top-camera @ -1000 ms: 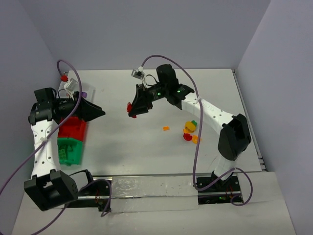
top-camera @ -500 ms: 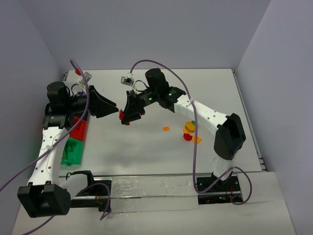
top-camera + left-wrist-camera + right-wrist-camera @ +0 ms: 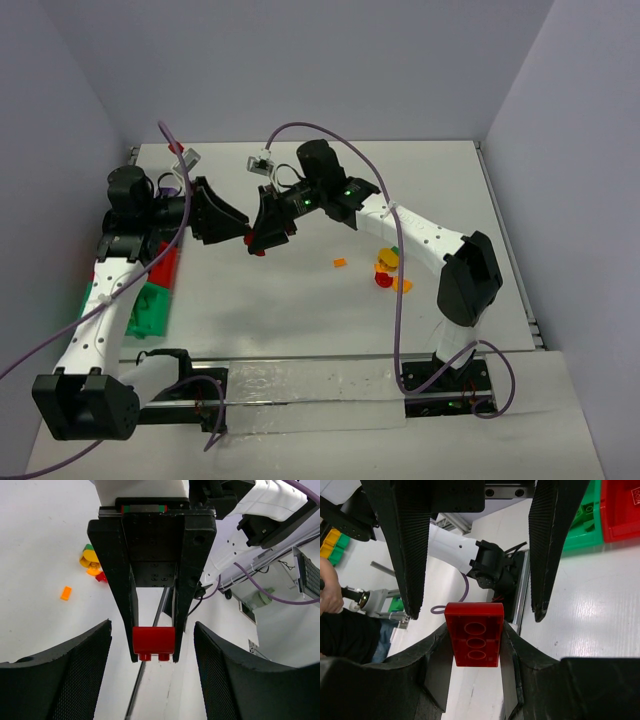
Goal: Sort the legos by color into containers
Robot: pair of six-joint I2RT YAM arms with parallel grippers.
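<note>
- The red brick (image 3: 474, 640) is up in the air to the right of the red bin (image 3: 160, 268), off the table (image 3: 300, 320), pinched by its long sides in the right gripper (image 3: 474, 630).
- The left gripper (image 3: 152, 627) is spread wide and holds nothing. Its fingers stand either side of the brick and do not touch it.
- I judge the brick light, rigid and smooth, so a modest squeeze should do. Hard plastic on the pads could slip or twist if it is caught off-centre.
- The free faces are the short ends and the part jutting past the right fingertips. That is where I would take hold, square on flat sides rather than on the studs.
- There is little slack around the brick, with two pairs of fingers crowding it. A crooked closing could knock it loose.
- The red bin is open-topped, with the green bin (image 3: 145, 310) touching its near side. The left arm hangs over part of both.
- Bare table lies between the red bin and the brick.
- The loose pile (image 3: 388, 268) and an orange piece (image 3: 340, 263) sit well right of the red bin, out of the way.
</note>
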